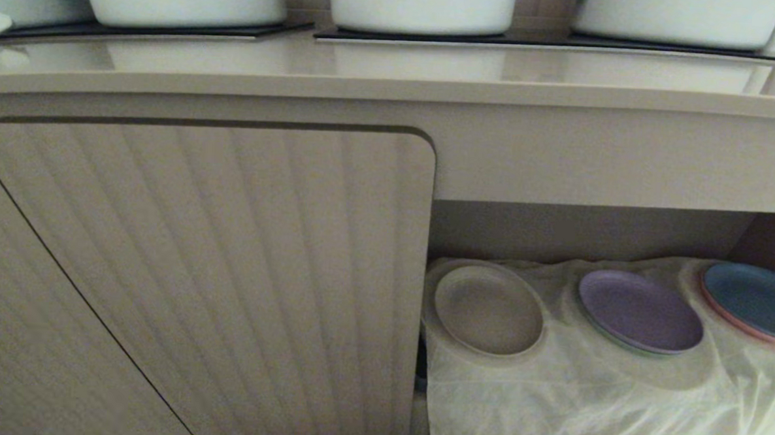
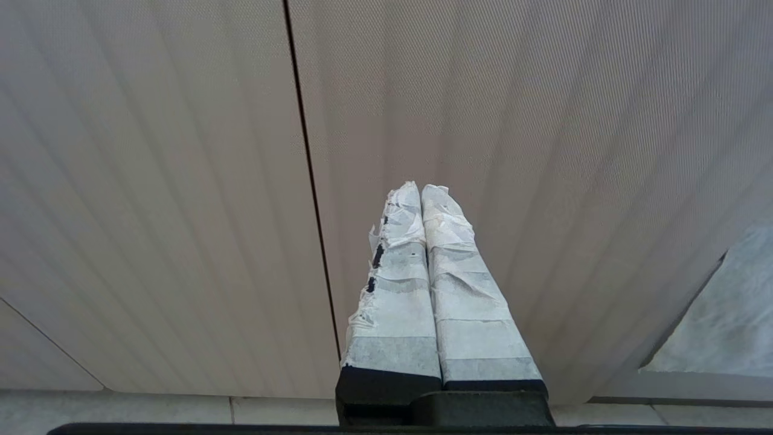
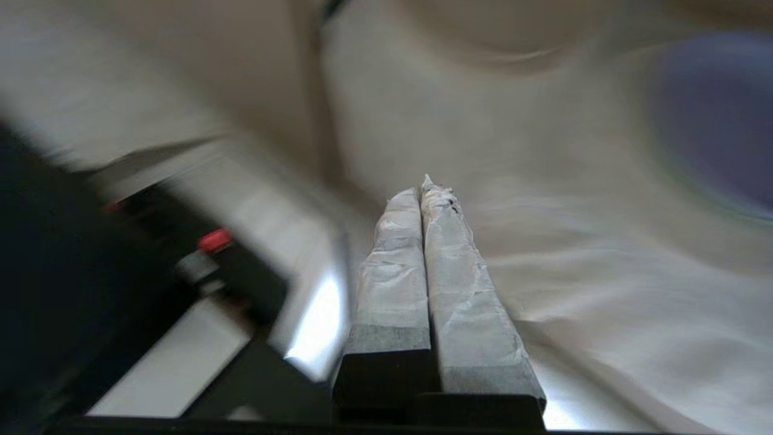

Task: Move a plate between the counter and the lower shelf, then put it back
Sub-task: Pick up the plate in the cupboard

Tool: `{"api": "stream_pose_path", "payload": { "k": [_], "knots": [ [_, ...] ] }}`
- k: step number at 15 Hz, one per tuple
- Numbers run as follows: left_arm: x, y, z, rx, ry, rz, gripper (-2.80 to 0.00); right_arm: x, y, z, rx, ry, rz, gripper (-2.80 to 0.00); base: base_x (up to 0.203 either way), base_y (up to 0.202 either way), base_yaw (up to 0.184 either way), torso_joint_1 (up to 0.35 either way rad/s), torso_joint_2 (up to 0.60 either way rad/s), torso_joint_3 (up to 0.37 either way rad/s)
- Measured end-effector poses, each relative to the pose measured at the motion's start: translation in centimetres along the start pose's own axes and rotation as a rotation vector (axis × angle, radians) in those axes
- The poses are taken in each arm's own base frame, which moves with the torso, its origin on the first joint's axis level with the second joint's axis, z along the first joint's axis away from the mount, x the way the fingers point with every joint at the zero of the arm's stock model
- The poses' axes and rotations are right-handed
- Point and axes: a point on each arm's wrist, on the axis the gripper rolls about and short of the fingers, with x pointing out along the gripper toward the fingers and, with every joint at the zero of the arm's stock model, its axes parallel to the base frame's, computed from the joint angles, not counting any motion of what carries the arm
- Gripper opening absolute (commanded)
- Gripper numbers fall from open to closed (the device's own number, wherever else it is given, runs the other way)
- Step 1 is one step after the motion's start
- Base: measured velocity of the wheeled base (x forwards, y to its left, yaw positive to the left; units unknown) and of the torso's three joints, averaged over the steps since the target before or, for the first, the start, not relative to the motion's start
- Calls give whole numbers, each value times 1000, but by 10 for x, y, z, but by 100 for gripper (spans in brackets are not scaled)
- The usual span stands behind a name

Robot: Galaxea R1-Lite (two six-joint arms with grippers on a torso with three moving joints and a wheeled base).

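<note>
- Above everything runs the counter [image 1: 393,90], with white pots [image 1: 423,6] on its black hob panels.
- Left below, the ribbed cabinet door [image 1: 215,269] stands beside the lower shelf [image 1: 589,233].
- On its white cloth [image 1: 582,396] lie the plate [image 1: 488,309], a purple plate [image 1: 640,311] and a blue plate [image 1: 757,300], all apart.
- Left gripper [image 2: 421,188] faces the door, fingers pressed together, empty.
- Right gripper [image 3: 423,186] is over the cloth, fingers also together, empty.

Matte plate [image 1: 488,310], crinkled gauzy cloth [image 1: 582,396]

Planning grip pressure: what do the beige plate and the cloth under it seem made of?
The beige plate looks like matte ceramic or stoneware: dull, no glare, low raised rim; melamine is possible. The cloth looks like thin gauzy fabric: crinkled, slightly see-through folds.
</note>
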Motion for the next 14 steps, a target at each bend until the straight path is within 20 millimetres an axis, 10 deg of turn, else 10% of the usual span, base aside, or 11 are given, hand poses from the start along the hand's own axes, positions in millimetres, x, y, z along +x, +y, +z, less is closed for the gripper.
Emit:
{"api": "stream_pose_path", "payload": {
  "k": [14],
  "knots": [
    [0,0,0,0,-1,-1,-280,147,-77,-9,345,58,231,-280,0,0,0,0,0,0]
  ]
}}
